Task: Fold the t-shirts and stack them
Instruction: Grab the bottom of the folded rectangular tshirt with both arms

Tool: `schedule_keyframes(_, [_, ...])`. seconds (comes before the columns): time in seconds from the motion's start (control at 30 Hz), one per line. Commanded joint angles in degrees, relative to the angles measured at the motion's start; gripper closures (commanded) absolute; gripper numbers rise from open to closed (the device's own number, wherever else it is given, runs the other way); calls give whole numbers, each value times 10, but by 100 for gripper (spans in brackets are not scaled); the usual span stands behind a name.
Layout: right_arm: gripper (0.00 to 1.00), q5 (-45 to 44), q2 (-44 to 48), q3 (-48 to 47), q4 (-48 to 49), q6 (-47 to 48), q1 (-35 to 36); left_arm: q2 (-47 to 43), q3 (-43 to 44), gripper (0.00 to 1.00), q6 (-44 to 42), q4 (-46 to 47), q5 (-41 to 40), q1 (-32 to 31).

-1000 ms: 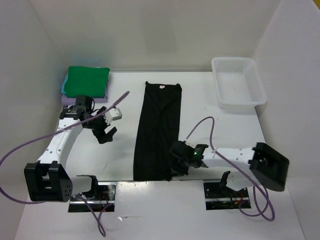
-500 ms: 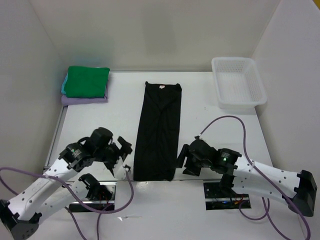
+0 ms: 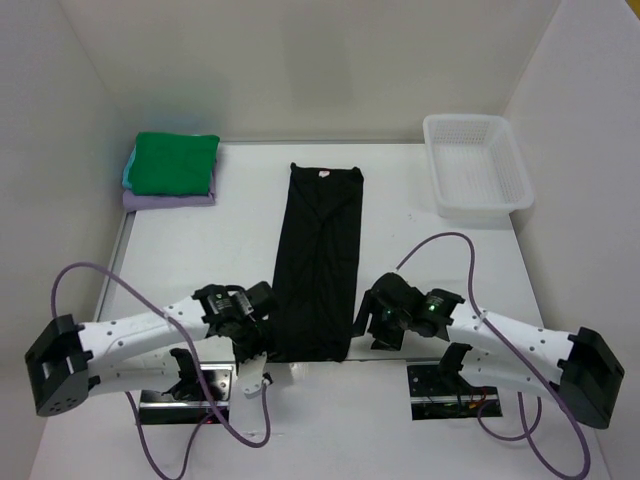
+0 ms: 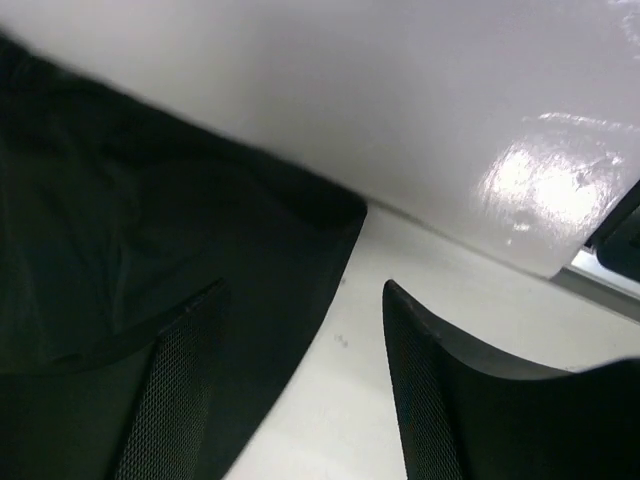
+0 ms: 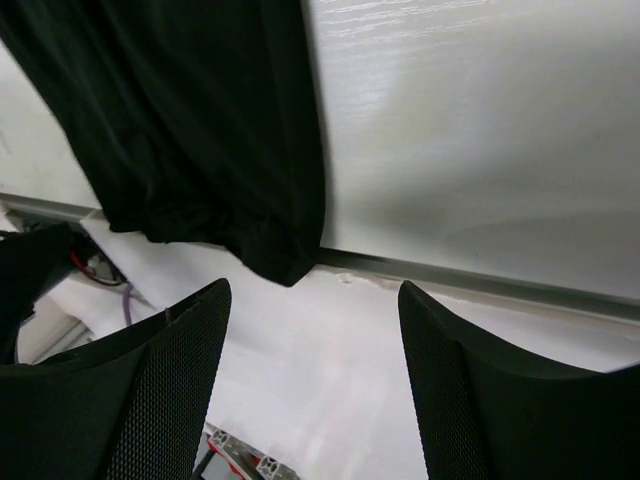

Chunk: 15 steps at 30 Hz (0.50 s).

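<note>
The black t-shirt [image 3: 318,260] lies folded lengthwise as a long strip down the middle of the table, collar at the far end. My left gripper [image 3: 258,345] is low at its near left corner, jaws open. In the left wrist view one finger [image 4: 180,390] is over the black cloth [image 4: 150,230], the other over bare table. My right gripper [image 3: 368,322] stands open just right of the near right corner, with nothing between its fingers. That corner [image 5: 285,265] droops over the table's edge. At the far left, the green t-shirt [image 3: 176,163] tops the turquoise t-shirt [image 3: 128,172] and the lavender t-shirt [image 3: 165,200].
A white plastic basket [image 3: 484,206] stands at the far right corner. White walls close in the table on three sides. The table's grey near edge [image 5: 480,285] runs just ahead of the right fingers, with the arm mounts below it.
My left arm has swung from beside the far-left stack down to the black shirt's near left corner, its jaws narrowing. My right gripper has opened and let go of the near right corner.
</note>
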State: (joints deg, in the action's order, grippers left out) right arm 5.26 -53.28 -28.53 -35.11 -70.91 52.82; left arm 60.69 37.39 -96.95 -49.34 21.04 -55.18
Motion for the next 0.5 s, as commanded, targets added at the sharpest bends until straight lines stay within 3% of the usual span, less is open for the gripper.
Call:
schedule_keyframes(0.0, [27, 12, -34, -9, 37, 25, -3, 48, -6, 31, -35, 26, 8, -29])
schedule_keyframes(0.27, [27, 37, -113, -33, 54, 68, -3, 95, -21, 40, -26, 38, 1, -50])
schedule_keyframes(0.47, [27, 56, -155, -45, 66, 82, -3, 161, 12, 40, -32, 33, 1, -50])
